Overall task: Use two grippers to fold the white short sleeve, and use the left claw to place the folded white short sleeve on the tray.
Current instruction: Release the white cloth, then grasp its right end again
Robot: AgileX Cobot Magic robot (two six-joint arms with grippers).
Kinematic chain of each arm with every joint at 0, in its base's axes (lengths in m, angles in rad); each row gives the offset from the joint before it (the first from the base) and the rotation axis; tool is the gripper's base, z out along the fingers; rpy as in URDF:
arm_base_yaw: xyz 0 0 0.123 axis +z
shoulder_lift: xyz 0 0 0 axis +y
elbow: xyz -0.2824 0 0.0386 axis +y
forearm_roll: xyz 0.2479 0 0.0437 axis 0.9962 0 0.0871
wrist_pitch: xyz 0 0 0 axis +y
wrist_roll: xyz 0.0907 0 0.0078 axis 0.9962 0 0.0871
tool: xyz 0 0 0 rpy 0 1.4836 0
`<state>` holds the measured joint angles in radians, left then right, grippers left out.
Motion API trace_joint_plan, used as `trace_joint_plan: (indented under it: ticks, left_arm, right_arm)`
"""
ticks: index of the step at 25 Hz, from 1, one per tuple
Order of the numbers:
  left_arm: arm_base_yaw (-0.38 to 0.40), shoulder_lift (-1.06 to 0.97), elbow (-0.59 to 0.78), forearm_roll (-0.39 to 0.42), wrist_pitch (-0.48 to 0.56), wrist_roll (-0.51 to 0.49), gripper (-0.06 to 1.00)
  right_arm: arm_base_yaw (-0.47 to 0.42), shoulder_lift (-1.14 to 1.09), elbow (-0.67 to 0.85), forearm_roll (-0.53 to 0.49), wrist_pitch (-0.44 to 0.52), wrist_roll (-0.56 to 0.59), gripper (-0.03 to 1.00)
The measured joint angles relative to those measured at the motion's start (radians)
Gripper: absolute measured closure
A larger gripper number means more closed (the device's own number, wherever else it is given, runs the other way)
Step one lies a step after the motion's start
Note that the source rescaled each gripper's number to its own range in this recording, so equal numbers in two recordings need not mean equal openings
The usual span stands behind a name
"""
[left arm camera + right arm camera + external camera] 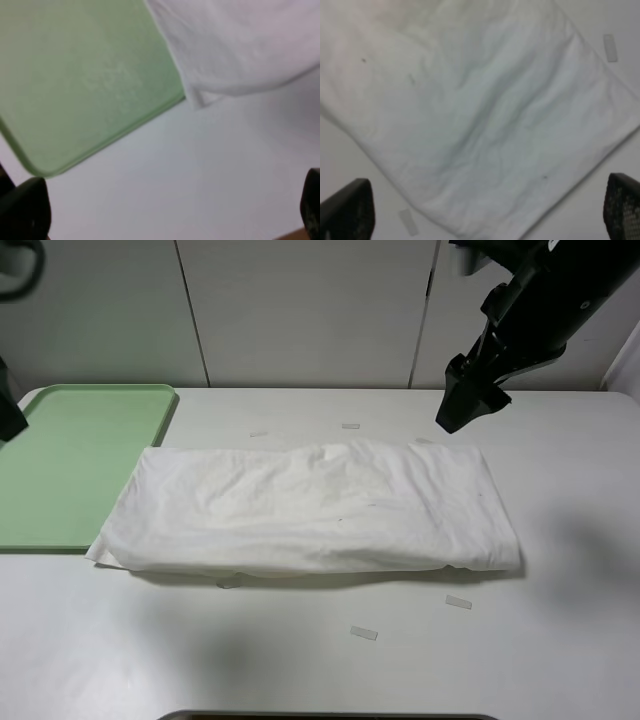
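Table (560, 640): white and smooth, carrying small pale tape strips (364, 633) near its front.
Left gripper (167, 212): hovering over bare table by the tray's near corner, jaws spread wide, gripping nothing.
White short sleeve (310, 505): lying mid-table, folded into a long wrinkled band, its left end overlapping the tray's edge.
Tray (70, 470): pale green, sitting at the table's left.
Right gripper (485, 207): hanging above the shirt's right end, jaws wide, empty.
Wall (300, 310): pale panels with dark seams standing behind.
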<state>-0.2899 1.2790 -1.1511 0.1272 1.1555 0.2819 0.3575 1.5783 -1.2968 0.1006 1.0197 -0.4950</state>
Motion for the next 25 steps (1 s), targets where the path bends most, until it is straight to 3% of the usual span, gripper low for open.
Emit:
trace_joint_plan:
  ticks: [10, 20, 25]
  left_arm:
    - [0.0, -0.479, 0.066, -0.004, 0.022, -0.07, -0.05]
    - [0.0, -0.842, 0.306, -0.134, 0.022, -0.073, -0.05]
    - [0.0, -1.087, 0.53, -0.238, 0.022, -0.098, -0.05]
  right_arm:
    - [0.0, -0.013, 0.0, 0.052, 0.039, 0.072, -0.03]
    - [0.0, -0.013, 0.0, 0.097, 0.04, 0.112, -0.03]
    - [0.0, -0.013, 0.0, 0.101, 0.041, 0.145, -0.03]
